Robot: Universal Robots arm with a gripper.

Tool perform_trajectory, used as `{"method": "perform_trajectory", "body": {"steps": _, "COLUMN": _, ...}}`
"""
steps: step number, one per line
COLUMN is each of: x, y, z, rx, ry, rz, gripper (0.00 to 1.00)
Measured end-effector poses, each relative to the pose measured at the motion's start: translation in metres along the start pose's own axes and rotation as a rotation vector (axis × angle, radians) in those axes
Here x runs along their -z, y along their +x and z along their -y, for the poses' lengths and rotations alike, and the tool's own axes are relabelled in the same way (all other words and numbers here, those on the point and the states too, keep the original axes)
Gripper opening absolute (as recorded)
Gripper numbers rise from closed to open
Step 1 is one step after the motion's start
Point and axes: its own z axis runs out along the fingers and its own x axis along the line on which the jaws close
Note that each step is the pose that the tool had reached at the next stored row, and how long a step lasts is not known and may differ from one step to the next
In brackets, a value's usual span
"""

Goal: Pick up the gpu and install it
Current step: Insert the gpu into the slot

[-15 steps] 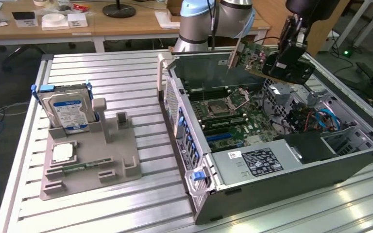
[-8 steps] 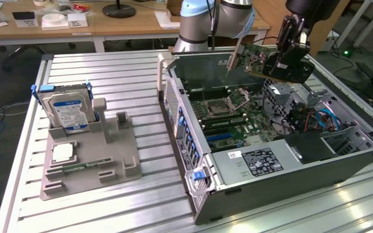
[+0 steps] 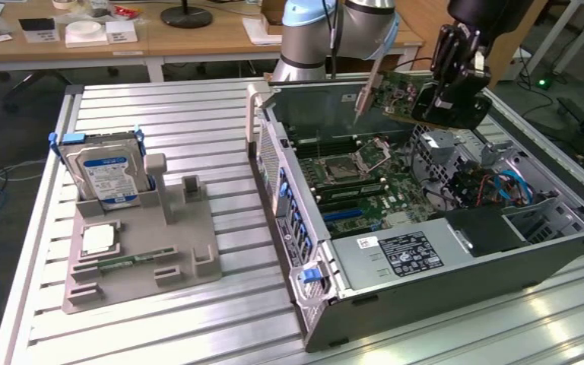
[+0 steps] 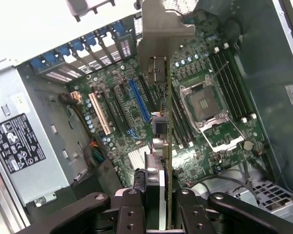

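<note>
The pincer is clamped on the gpu (silver bracket at the far end) and holds it in the air above the open computer case. Beneath lies the motherboard, with the card edge-on over its slots.

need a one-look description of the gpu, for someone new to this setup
Find the open computer case on the metal table, on the exterior view's right. Above its far end, black fingers grip the gpu: a flat green circuit board with a silver end bracket. Unlike the boxy blue-labelled hard drive in the grey stand, it hangs in the air.
</note>
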Motion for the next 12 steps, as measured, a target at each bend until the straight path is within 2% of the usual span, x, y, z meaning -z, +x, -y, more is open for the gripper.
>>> {"method": "perform_trajectory", "body": {"steps": 12, "x": -0.0006, "y": 0.0012, "z": 0.0005, "rx": 0.141, "ry": -0.0006, "rz": -0.0037, "gripper": 0.28}}
